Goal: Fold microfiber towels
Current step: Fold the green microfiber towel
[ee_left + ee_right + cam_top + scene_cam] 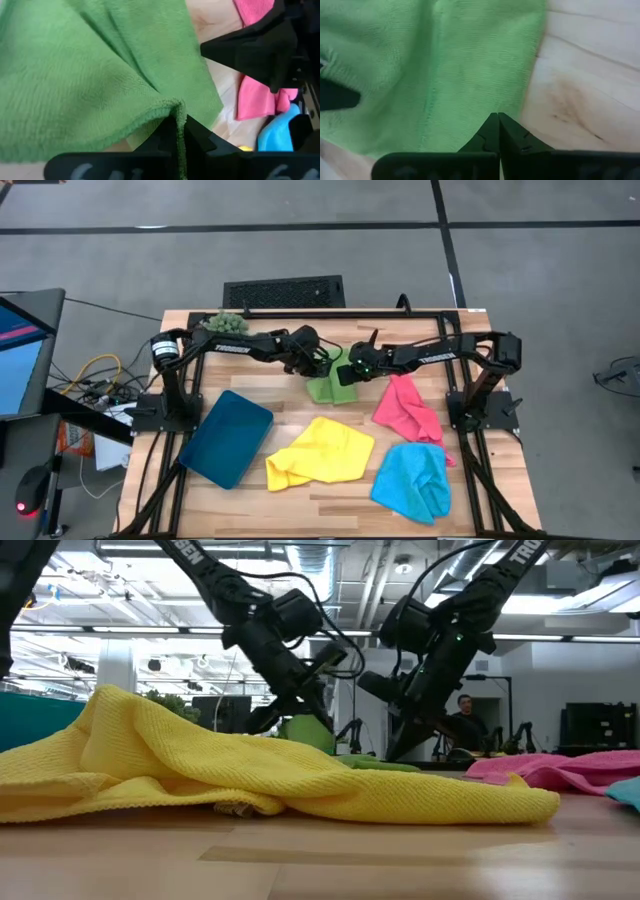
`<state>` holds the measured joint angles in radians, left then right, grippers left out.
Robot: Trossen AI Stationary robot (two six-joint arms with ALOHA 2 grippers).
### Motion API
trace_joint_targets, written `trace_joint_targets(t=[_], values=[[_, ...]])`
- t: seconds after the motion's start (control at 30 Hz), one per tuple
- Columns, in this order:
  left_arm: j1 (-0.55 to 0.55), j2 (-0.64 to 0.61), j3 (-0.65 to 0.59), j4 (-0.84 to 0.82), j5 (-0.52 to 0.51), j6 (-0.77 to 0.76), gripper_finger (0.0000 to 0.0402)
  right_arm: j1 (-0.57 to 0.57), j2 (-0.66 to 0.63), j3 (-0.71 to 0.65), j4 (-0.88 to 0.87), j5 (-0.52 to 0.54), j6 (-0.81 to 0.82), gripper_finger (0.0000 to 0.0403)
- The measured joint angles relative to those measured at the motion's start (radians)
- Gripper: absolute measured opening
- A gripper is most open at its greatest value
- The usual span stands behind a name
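Note:
The green towel (322, 388) lies at the table's middle far part, between my two grippers. My left gripper (178, 120) is shut on its hemmed edge, and that part stands raised (306, 734) while the rest lies flat on the wood. My right gripper (496, 118) is shut, its tips down on the same towel near its right edge. The yellow towel (320, 452), pink towel (408, 408) and light blue towel (412, 480) lie crumpled nearer the front. My left gripper pinches the green towel's hemmed edge (170, 106) between its two fingers, where the cloth bunches into a fold. The fingers slant down from the table's left. The held part is lifted and the rest trails onto the table. My right gripper stands with shut fingertips on the green towel (487, 107), slanting down from the table's right. Whether cloth sits between the tips cannot be told. The towel lies flat there.
A dark teal tray (227, 437) lies at the front left, and a spiky green plant ball (225, 323) sits at the far left edge. Bare wood (580, 100) shows right of the green towel. A person (463, 712) sits in the room behind.

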<state>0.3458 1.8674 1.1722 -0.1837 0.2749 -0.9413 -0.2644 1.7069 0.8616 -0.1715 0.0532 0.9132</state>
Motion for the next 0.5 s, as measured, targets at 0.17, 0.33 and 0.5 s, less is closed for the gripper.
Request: trace_joint_targets(t=[0.17,0.33,0.5], values=[[0.0,0.06,0.083,-0.012,0.018,0.002,0.0002,0.0,-0.009,0.0,-0.019,-0.003,0.006,0.0021],[-0.014,0.111,0.138,-0.02,0.036,0.004,0.0002,0.0,-0.059,-0.001,-0.084,0.006,0.029,0.0018],[-0.021,0.135,0.15,-0.012,0.06,-0.004,0.0001,0.0,-0.132,0.0,-0.2,0.067,0.029,0.0019]])
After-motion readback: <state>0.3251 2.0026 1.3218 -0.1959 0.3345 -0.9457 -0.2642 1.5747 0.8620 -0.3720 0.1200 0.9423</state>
